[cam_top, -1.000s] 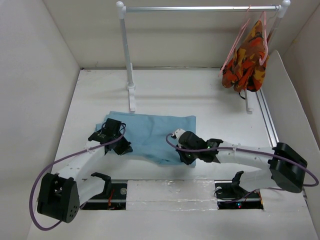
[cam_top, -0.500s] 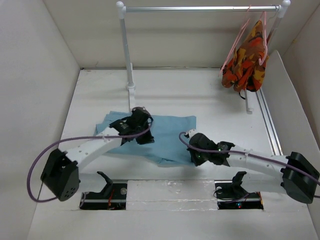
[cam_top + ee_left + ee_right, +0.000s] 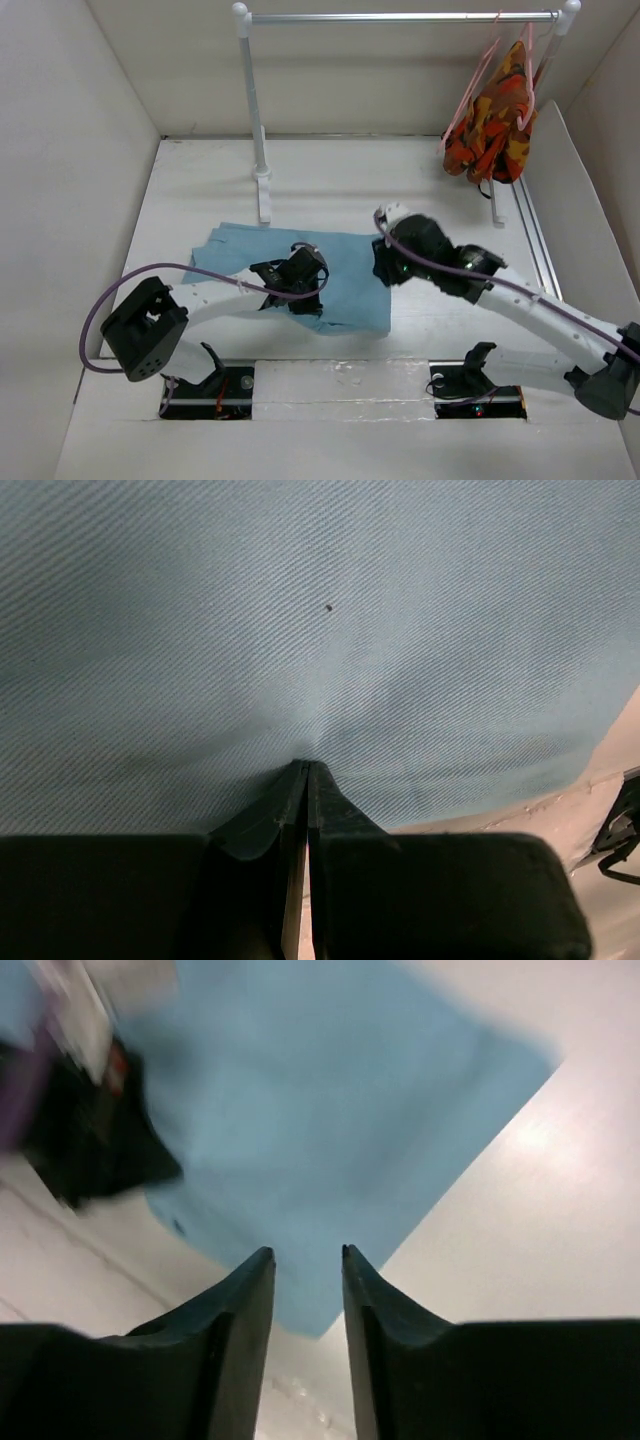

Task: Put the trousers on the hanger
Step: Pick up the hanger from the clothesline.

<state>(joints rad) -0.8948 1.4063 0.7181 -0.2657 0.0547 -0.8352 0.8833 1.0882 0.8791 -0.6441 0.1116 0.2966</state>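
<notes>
— Where are the trousers (image 3: 345, 268)?

— Flat on the table (image 3: 200, 180), folded into a rough blue rectangle, about mid-table and in front of the rail's (image 3: 400, 17) left post.

— And the left gripper (image 3: 306, 767), what's it doing?

— It's down on the cloth near the front edge of the fold. Its fingers (image 3: 345, 825) are pressed tight together with no gap I can see, and the fabric puckers right at their tips, with creases running out from that spot. I'd say it has a pinch of the trousers.

— The right gripper (image 3: 305, 1252)?

— That one is at the right edge of the trousers, tipped down toward them. Its fingers (image 3: 235, 1310) stand a little apart, a narrow slot rather than a wide spread, and there's nothing between them. From its own camera I see the blue corner and bare white table beyond the tips. It's blurred, so I can't tell whether the tips touch the cloth.

— So it holds nothing?

— Nothing that I can see.

— And the hanger (image 3: 478, 78)?

— Up on the rail at the far right, thin and pink, hanging just beside the patterned garment (image 3: 500, 115), well apart from the trousers and from both grippers.
</notes>
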